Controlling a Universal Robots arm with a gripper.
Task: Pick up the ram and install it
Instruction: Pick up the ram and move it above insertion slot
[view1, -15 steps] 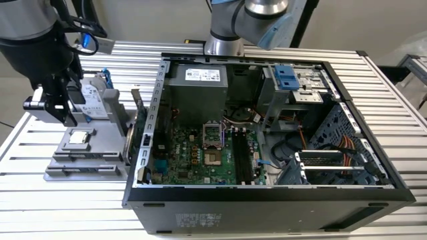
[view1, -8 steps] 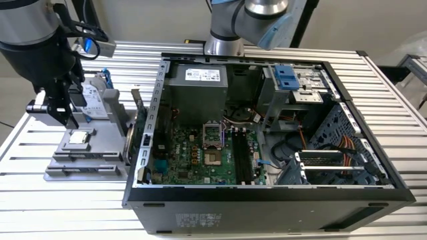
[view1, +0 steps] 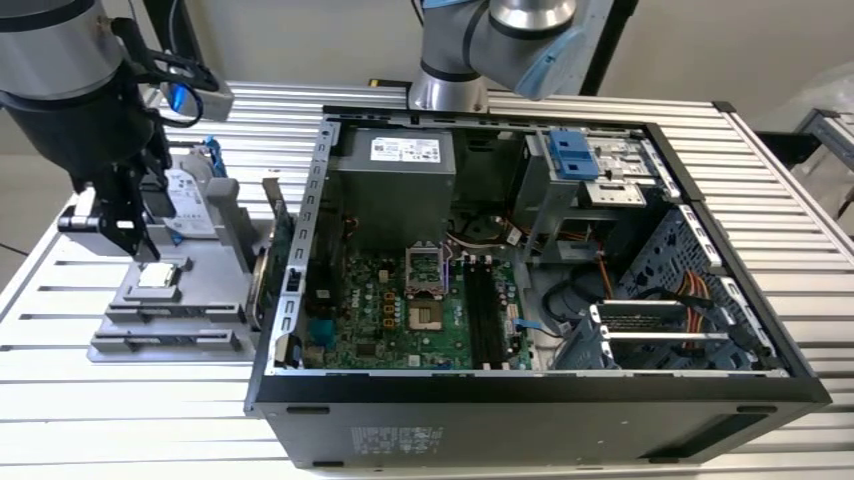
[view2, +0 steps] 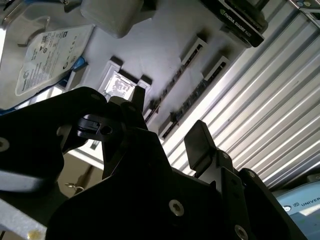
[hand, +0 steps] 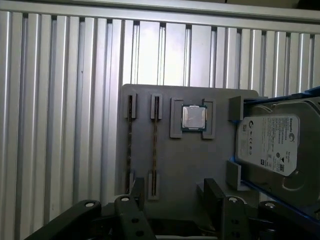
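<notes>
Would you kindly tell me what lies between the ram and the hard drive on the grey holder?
Between the ram and the hard drive lies the square processor chip, seen in the first wrist view.

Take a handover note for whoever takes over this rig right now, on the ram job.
Tool: open, empty, hovering above the grey holder beside the open computer case.
Ram: on edge in a holder slot, untouched. A second stick stands beside it, near the processor chip and hard drive.
Done: nothing that shows.
Left: pick-up and install. The board's memory slots look empty.
</notes>
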